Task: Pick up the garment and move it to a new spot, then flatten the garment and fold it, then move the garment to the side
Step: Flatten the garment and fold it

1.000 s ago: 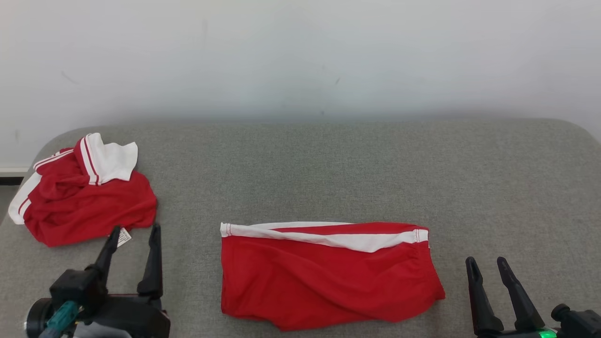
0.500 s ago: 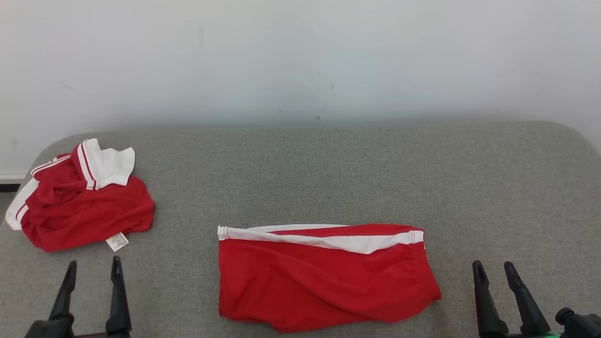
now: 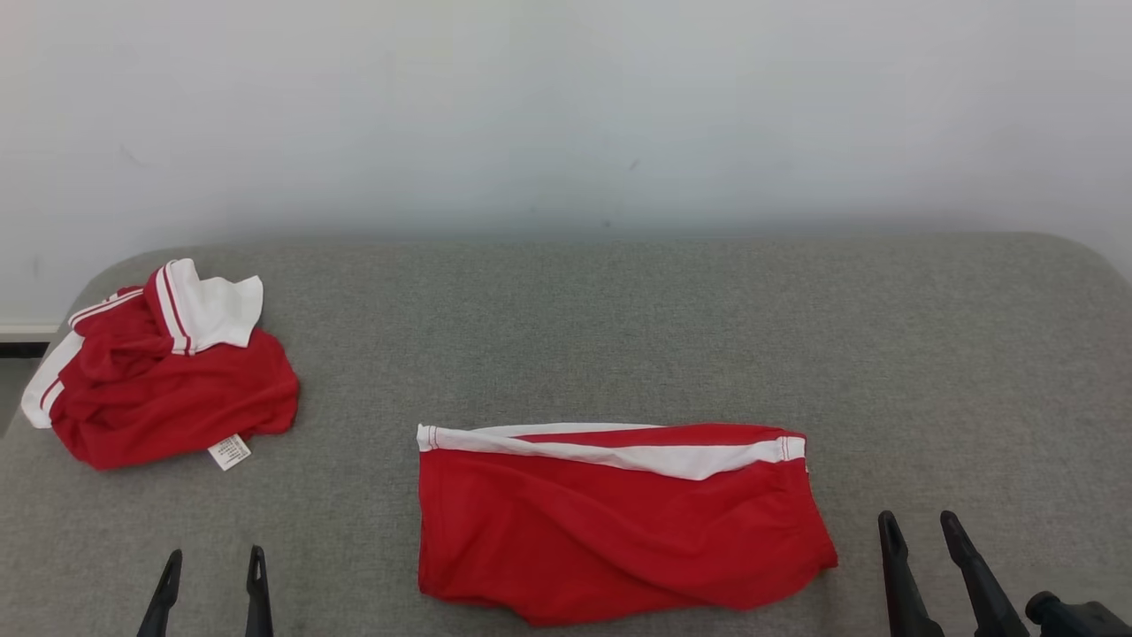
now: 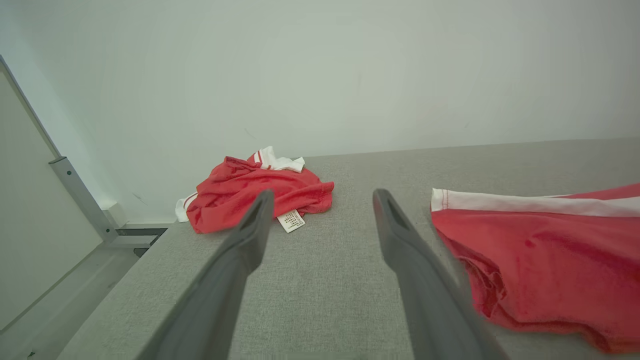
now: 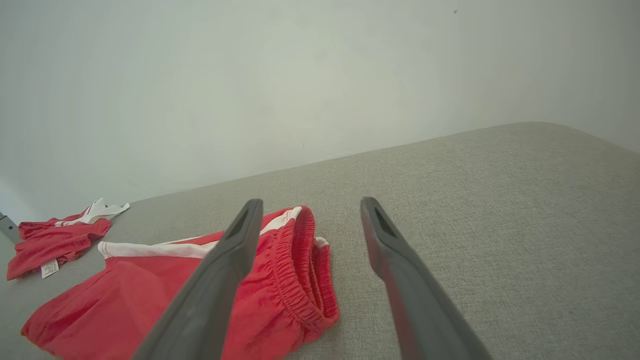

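Red shorts lie spread on the grey cushion, at about 6 o'clock from its middle in the head view, near the front edge and between the two claws. They look flat and already doubled over, one leg on the other. So I judge the pick-up, the flattening and at least a first fold to be done. What seems left is perhaps another fold, then the shift to the side. Nothing grips them now.

Their long axis runs from 9 o'clock to 3 o'clock. The gathered waistband points to 3 o'clock and the leg ends to 9 o'clock. The white stripe lies along the 12 o'clock edge. The 6 o'clock edge is uneven and sags lowest near its middle.

The left claw sits at 7 o'clock with its fingers spread and bare, pointing to 12 o'clock, apart from the shorts. The right claw sits at 5 o'clock, likewise spread and holding nothing. It is near the waistband end but not touching it.

At 9 o'clock a second red and white garment lies in a crumpled heap near the cushion's corner, its label showing. Whether it is waiting its turn I cannot tell.
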`<state>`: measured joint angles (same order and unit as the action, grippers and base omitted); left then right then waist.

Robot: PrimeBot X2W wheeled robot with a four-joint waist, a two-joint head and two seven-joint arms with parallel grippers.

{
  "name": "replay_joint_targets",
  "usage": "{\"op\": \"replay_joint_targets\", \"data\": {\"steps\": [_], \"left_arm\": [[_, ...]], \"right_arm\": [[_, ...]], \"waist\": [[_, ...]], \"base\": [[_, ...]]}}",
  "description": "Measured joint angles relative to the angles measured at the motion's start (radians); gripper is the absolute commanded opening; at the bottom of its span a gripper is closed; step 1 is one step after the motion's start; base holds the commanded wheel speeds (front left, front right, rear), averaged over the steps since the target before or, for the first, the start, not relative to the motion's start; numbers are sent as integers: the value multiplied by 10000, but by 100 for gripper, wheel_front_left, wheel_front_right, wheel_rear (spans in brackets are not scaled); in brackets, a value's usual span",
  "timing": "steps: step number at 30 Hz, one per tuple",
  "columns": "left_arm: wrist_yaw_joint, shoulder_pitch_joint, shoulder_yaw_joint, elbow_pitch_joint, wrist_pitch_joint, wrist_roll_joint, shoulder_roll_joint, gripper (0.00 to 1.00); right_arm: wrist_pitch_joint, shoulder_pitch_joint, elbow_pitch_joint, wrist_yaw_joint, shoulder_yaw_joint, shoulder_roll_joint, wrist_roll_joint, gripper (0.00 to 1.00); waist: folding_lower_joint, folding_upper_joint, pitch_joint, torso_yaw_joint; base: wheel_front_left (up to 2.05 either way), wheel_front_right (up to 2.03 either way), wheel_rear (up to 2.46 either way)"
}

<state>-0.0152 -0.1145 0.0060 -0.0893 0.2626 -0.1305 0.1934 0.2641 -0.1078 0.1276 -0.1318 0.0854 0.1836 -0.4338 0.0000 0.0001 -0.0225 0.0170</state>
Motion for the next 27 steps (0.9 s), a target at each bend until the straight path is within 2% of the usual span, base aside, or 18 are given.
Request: {"op": "replay_joint_targets", "data": {"steps": [4, 14, 22, 27], "left_arm": [[148, -6, 19, -117, 0, 224, -36, 100], [153, 187, 21, -403, 0, 602, -153, 100], [167, 270, 125, -458, 0, 616, -261, 100], [257, 379, 94, -481, 0, 616, -384, 100]], "right_arm": [[0, 30, 102, 0, 17, -88, 247, 100], [0, 201, -36, 0, 61, -347, 1187, 100], [0, 423, -13, 0, 29, -380, 1210, 100], [-146, 1106, 497, 0, 128, -245, 1197, 100]], "waist": [[0, -1, 3, 89], [0, -1, -10, 260], [0, 0, -10, 304], [0, -1, 32, 364]], "base": [[0, 0, 0], [0, 0, 0], [0, 0, 0], [0, 0, 0]]}}
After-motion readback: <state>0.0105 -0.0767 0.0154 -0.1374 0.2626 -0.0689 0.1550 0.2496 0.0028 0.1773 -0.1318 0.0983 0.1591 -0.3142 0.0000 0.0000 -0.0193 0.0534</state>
